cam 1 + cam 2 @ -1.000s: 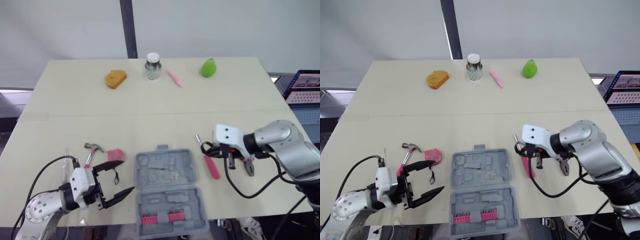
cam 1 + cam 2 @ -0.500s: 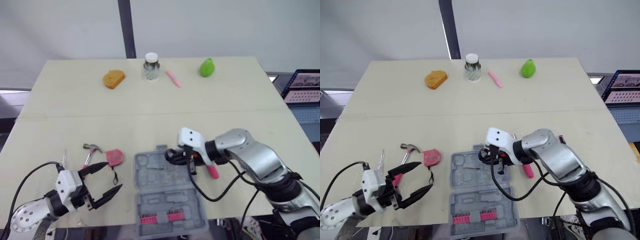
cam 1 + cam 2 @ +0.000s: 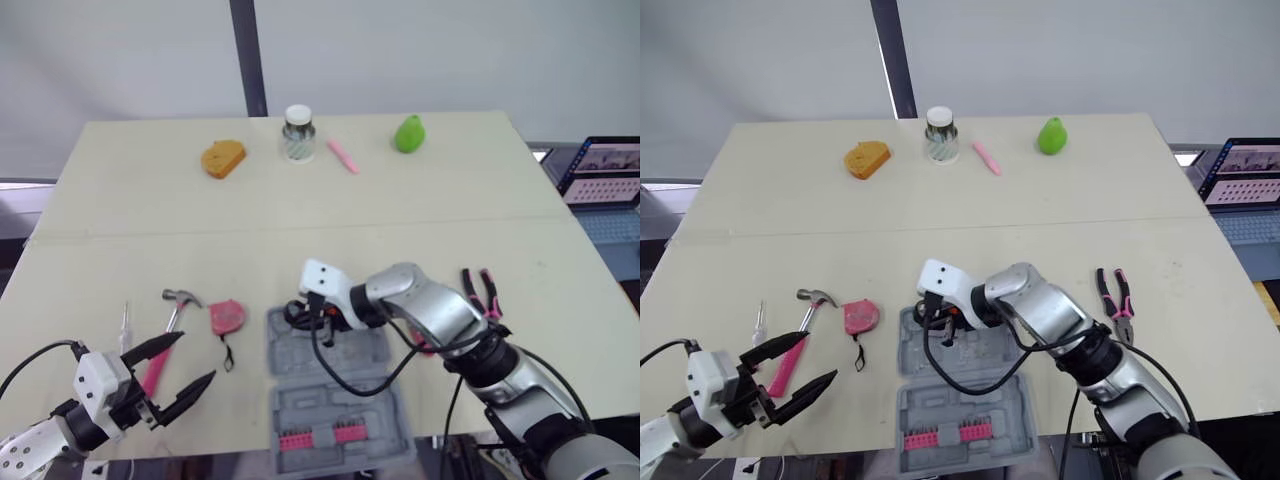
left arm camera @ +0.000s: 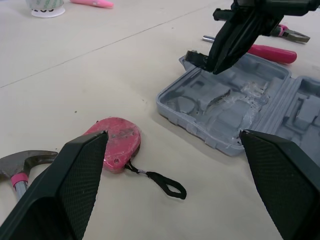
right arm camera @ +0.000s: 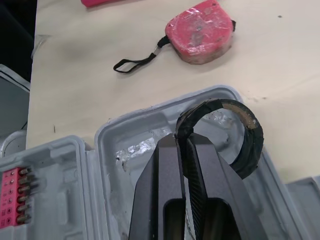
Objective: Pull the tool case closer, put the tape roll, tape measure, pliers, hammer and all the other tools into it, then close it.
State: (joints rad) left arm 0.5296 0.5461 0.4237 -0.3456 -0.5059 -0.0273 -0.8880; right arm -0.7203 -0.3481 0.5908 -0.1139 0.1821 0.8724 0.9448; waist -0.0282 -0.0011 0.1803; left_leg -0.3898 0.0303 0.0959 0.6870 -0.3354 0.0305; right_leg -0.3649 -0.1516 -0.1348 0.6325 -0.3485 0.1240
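Since the right gripper (image 5: 184,141) is pinching the black tape roll (image 5: 252,142) by its band, right over the far-left corner of the open tool case (image 3: 340,395), I'd say the job now is just a clean drop-off. I can't tell if the roll is touching the tray yet. Best bet: lower it until it sits fully inside the case wall, not perched on the rim, so the lid can shut later. Then open up and pull straight back along the fingers, so the roll doesn't get dragged out. The left gripper (image 3: 172,368) is spread wide by the hammer (image 3: 178,300) and pink tape measure (image 3: 226,317) on the worktop, clear of the case.
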